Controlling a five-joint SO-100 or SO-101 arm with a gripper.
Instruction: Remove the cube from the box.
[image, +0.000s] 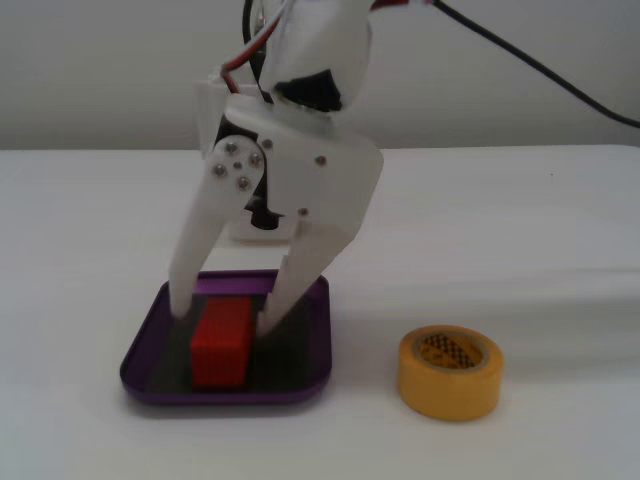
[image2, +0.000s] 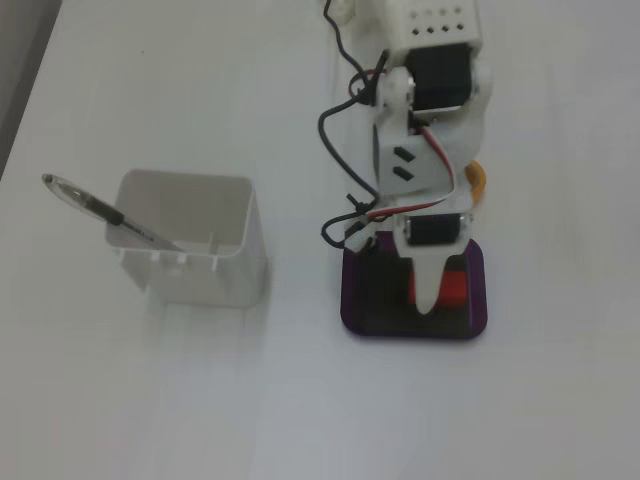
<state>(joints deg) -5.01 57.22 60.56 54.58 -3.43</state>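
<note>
White claw (image: 222, 315) lowered into the purple box (image: 305, 385), seen front-on in a fixed view. Two white fingers (image: 195, 250) spread in an inverted V, tips down on the dark floor of the box. Red cube (image: 221, 343) on that floor, between the fingertips: one tip just at its 10 o'clock corner, the other at its 2 o'clock corner. Contact with the cube hard to judge; fingers set astride its far end, seemingly close against it but not clearly pressing. Claw parted, straddling the cube, cube resting flat on the tray floor, not lifted.

Box at about 7 o'clock in this view, near the front edge of the white table (image: 520, 220). Yellow tape roll (image: 450, 373) lying flat at 3 o'clock from the box, apart from it, dotted pattern visible inside the core.

From above in another fixed view, arm (image2: 430, 90) reaching down from 12 o'clock, black and red cables looped along its side. Box (image2: 358, 300) at roughly 5 o'clock from centre, one finger (image2: 430, 285) pointing down over its floor, a strip of the cube (image2: 455, 295) showing red beside that finger at 3 o'clock. White plastic container (image2: 215, 265) well apart at 9 o'clock from the box, a pen (image2: 100, 210) leaning out over its rim toward 10 o'clock.
</note>
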